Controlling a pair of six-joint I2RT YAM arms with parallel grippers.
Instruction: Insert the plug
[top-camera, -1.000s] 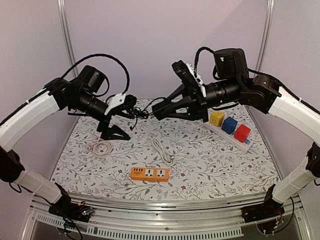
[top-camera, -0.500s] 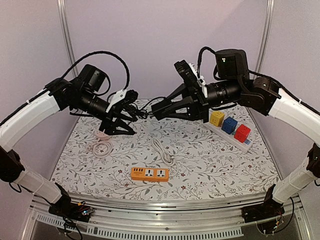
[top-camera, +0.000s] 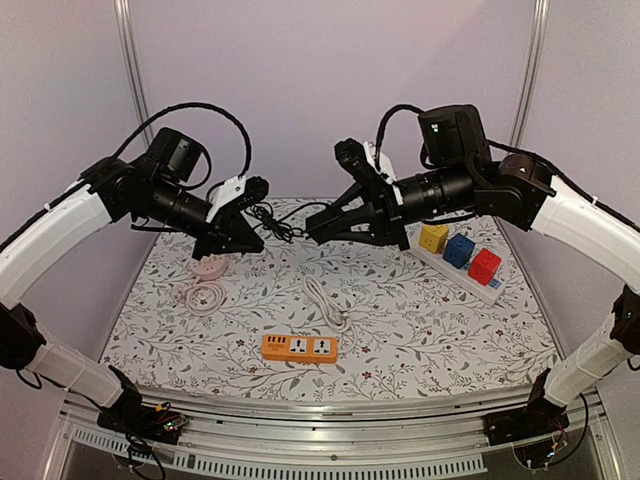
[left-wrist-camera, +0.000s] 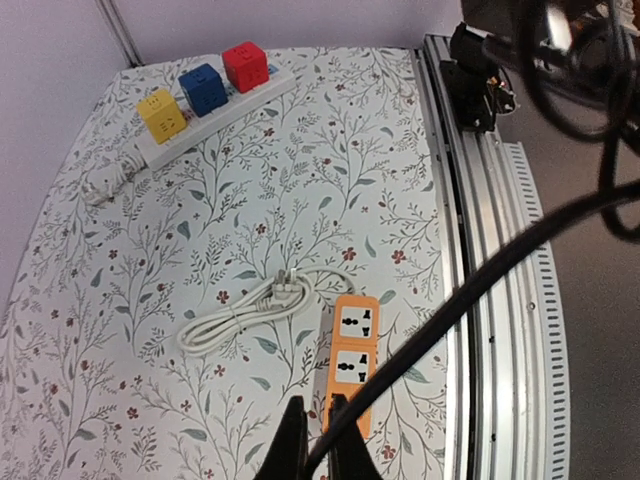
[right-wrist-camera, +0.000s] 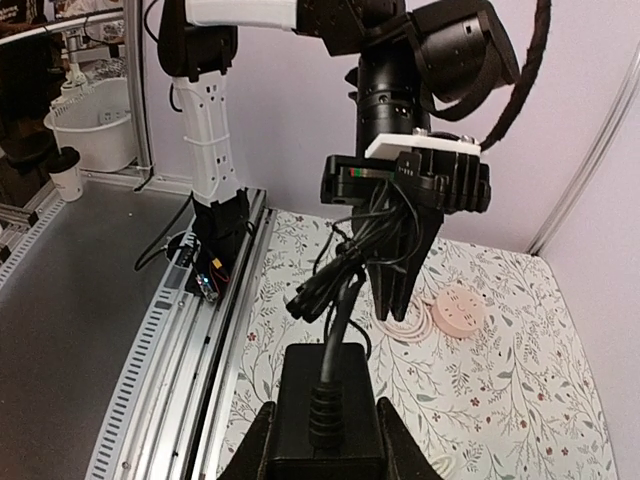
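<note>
Plug (right-wrist-camera: 322, 395): black, clamped between the closed jaws of your right gripper (right-wrist-camera: 325, 445), held high above the table (top-camera: 420, 330).
Cord (left-wrist-camera: 470, 290): runs across to your left gripper (left-wrist-camera: 315, 445), which is pinched tight on it.
Orange strip (top-camera: 300, 347): lies flat near the front edge, below and between both arms, long axis left to right. The plug must come down and back toward the bases.
Hidden: the prongs face away, so you cannot tell their orientation.
</note>
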